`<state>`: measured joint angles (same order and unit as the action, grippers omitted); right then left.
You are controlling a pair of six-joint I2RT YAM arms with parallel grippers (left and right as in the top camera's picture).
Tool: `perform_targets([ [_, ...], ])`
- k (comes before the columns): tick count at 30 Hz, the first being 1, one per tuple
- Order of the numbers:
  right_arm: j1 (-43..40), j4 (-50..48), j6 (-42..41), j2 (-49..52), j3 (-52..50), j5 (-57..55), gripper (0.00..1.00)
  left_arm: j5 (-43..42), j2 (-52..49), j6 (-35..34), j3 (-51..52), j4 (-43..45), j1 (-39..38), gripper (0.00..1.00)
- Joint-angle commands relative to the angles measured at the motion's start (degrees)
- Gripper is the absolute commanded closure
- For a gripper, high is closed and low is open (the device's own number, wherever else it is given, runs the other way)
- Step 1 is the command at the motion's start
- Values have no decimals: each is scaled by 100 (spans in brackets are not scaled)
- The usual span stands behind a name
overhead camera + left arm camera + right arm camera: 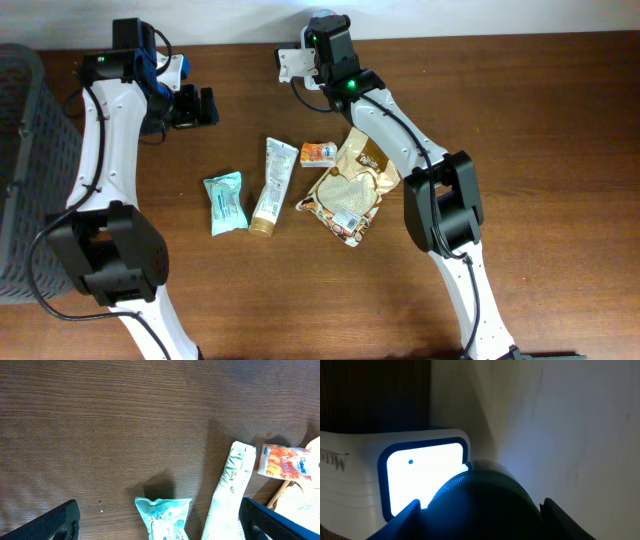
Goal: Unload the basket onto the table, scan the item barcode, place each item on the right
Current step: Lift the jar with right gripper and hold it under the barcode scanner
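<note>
wooden table (540,120) is strewn mid-frame with packets (224,203); left claw (197,105) is held apart, right claw (314,61) clamped on a dark rounded item at the lit scanner (291,63); a packet likely must be grasped next.

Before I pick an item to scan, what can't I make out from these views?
- Overhead: barcodes on the teal pouch, tube and orange packet are too small to find; the snack bag label is unreadable.
- Left wrist: pouch and tube cut off by the bottom edge, snack bag by the right edge.
- Right wrist: the scanner and a dark rounded item fill the frame, hiding every other item.
- Overhead: basket cut off at left.
</note>
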<state>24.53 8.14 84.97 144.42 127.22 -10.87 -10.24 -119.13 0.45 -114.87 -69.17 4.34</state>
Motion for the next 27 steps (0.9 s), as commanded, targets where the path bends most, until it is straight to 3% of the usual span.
perform_targets([
  [1, 26, -238, 33, -70, 46, 33, 54, 2, 140, 90, 42, 9, 22, 1],
  [7, 20, -704, 35, -70, 46, 37, 53, 2, 140, 90, 42, 9, 22, 1],
  [16, 20, -380, -136, -417, 46, 127, 54, 2, 140, 90, 42, 9, 22, 1],
  [24, -210, 463, -2758, -2046, 46, 245, 52, 2, 140, 90, 42, 9, 22, 1],
  [27, -365, 1193, -3832, -2747, 46, 240, 52, 2, 140, 90, 42, 9, 22, 1],
])
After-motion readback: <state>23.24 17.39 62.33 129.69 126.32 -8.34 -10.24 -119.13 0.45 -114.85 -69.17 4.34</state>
